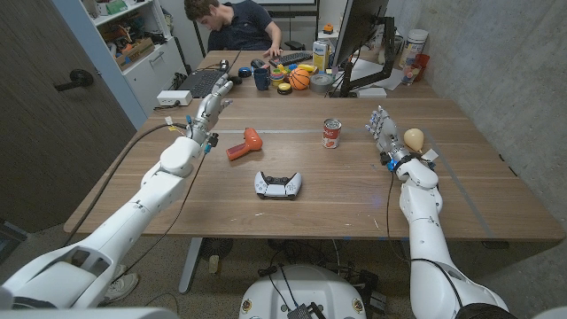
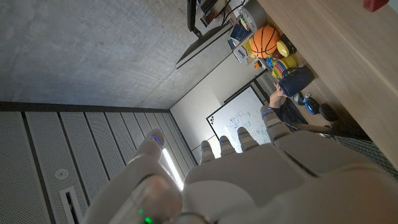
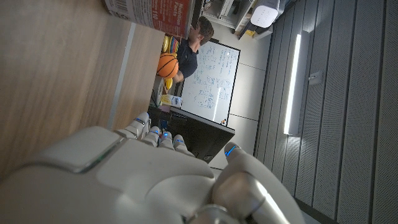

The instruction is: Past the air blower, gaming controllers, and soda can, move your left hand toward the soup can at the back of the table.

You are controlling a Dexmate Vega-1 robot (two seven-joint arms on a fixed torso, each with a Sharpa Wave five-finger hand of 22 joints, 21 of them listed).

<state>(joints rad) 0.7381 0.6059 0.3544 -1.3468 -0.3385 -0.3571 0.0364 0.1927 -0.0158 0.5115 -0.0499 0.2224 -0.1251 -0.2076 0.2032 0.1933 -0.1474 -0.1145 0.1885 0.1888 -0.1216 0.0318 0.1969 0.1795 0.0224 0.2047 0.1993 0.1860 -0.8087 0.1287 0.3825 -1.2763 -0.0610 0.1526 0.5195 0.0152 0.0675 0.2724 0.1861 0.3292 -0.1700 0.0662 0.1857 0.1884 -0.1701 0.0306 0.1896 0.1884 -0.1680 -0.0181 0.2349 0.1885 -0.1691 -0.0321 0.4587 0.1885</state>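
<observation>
Here the soup can [image 1: 331, 133] stands upright on the wooden table [image 1: 354, 190], right of centre and toward the far side. To its left lies the orange air blower [image 1: 244, 143], and nearer, in the middle, a white gaming controller [image 1: 278, 183]. The left hand [image 1: 211, 106] is raised at the far left, well apart from the can, fingers spread and holding nothing. The right hand [image 1: 383, 129] stands right of the can, fingers apart, empty, with a round yellowish object [image 1: 414, 138] beside it.
</observation>
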